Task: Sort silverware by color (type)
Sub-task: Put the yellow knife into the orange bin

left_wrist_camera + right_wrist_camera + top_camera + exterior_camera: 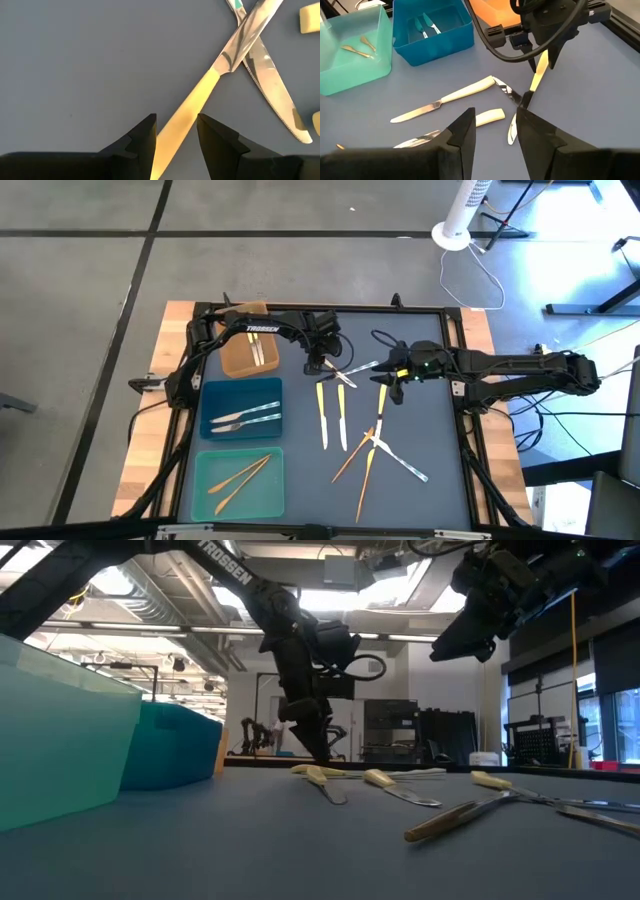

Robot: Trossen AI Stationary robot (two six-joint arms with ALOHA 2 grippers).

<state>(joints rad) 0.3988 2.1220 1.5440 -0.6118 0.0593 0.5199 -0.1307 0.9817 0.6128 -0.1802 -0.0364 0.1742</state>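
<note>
Grip: left gripper (540,62) part open around yellow knife's handle, not yet closed | place: beside brown tray (243,350) | right gripper (392,380) narrow, empty | advice: lift clear before swinging over tray.

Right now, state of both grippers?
Left gripper: part open around a yellow-handled knife lying on the mat.
Right gripper: open, holding nothing, hovering above the loose silverware.

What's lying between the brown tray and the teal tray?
The blue plastic tray, holding two silver-grey utensils, sits between the brown tray and teal tray, seen in the high view.
</note>
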